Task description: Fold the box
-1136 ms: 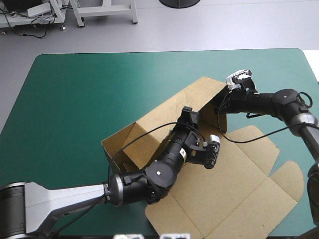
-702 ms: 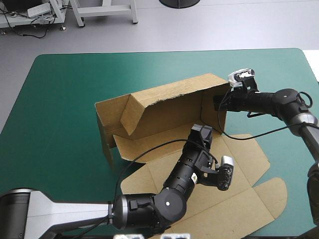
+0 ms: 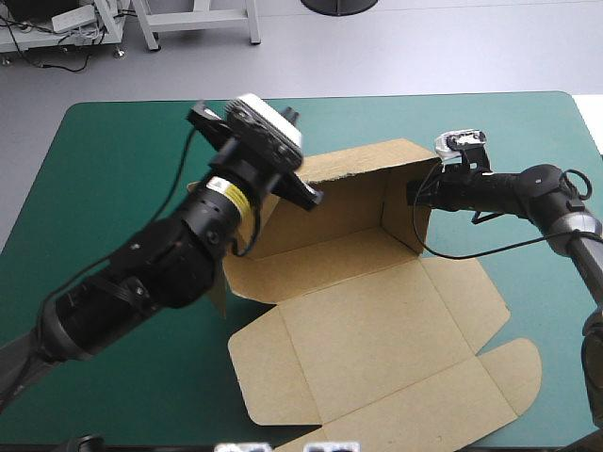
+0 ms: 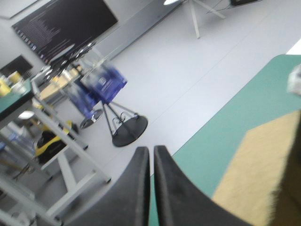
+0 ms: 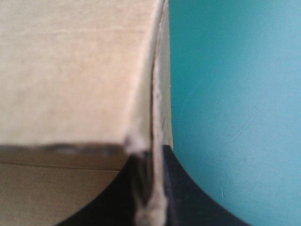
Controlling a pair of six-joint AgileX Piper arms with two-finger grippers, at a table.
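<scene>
**Left claw** (image 4: 151, 149): the black fingers are pressed together into one pointed arch with nothing between them. Its arm is lifted above the counter (image 3: 113, 169), over the left end of the box (image 3: 377, 320).

**Right claw** (image 5: 151, 155): the fingers are all but closed and pinch an edge of the brown board. In the high view it grips the upper part of the box's right end wall, at that wall's outer edge.

**Box:** it sits near the counter's middle. The long back wall and the right end wall stand raised and meet at a corner. The base, front panel and flaps lie flat on the teal-green cover toward the near edge. The left end is hidden behind the left arm.
</scene>
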